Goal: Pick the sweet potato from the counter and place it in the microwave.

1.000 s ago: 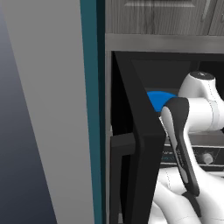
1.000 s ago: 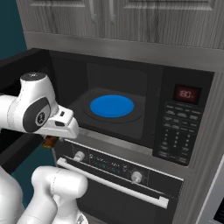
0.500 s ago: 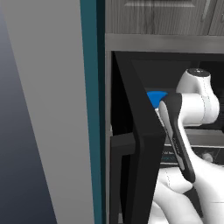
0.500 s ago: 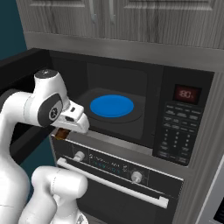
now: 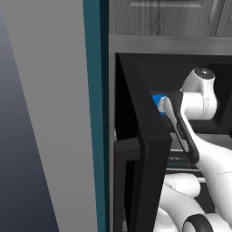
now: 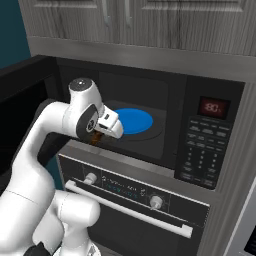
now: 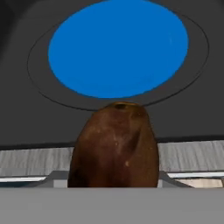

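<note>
Grey wood-grain cabinets (image 6: 150, 20) hung above the built-in microwave (image 6: 165, 125), and a black oven (image 6: 145, 200) with silver knobs and a long bar handle sat directly under it. To the left, in the left base view, a pale grey panel (image 5: 45, 127) and a teal strip of wall (image 5: 93, 90) stood beside the microwave's black door (image 5: 147, 149), which was swung wide open toward me.

Inside the dark cavity lay the blue round plate (image 7: 118, 46), bare on top, ringed by a thin circular track on the floor. My gripper (image 6: 102, 134) was at the front left of the opening, just over the lower lip, closed around the sweet potato (image 7: 114, 146). The sweet potato sat between my fingers, near of the plate and not touching it; in the hand view its tip stopped just short of the plate's near rim.

On the right, the button panel (image 6: 202, 155) carried a red digital display (image 6: 214, 107); its digits were too blurred for me to read surely, and the key labels below were too small to make out.
</note>
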Robot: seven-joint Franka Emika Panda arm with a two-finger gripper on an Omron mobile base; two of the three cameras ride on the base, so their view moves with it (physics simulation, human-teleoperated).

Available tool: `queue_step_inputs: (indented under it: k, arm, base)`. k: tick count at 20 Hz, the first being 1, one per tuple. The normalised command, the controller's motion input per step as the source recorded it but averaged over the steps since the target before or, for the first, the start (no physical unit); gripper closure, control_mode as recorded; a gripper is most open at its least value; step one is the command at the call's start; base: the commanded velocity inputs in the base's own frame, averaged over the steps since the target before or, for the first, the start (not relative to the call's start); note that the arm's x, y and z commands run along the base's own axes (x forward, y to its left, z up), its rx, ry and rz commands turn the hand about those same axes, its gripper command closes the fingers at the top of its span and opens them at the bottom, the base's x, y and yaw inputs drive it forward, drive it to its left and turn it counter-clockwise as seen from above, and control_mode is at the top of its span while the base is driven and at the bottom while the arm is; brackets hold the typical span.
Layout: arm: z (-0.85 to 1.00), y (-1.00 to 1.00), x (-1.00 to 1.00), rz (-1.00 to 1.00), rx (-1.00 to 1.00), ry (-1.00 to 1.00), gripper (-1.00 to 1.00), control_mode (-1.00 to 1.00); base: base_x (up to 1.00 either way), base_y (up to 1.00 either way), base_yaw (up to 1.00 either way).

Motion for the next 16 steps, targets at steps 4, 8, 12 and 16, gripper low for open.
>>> queue_step_inputs:
  k: [4, 8, 12, 16]
  arm:
    - [0.0, -0.42, 0.41, 0.11, 0.07, -0.32, 1.0, -1.0]
    - [0.0, -0.21, 0.75, 0.09, 0.01, -0.23, 1.0, -1.0]
    - [0.0, -0.12, 1.0, 0.07, 0.0, -0.03, 1.0, -1.0]
    - [0.0, -0.01, 0.99, 0.06, 0.0, 0.0, 1.0, -1.0]
  base:
    - [0.0, 0.0, 0.0]
    - [0.0, 0.0, 0.0]
    - [0.0, 0.0, 0.0]
    - [0.0, 0.0, 0.0]
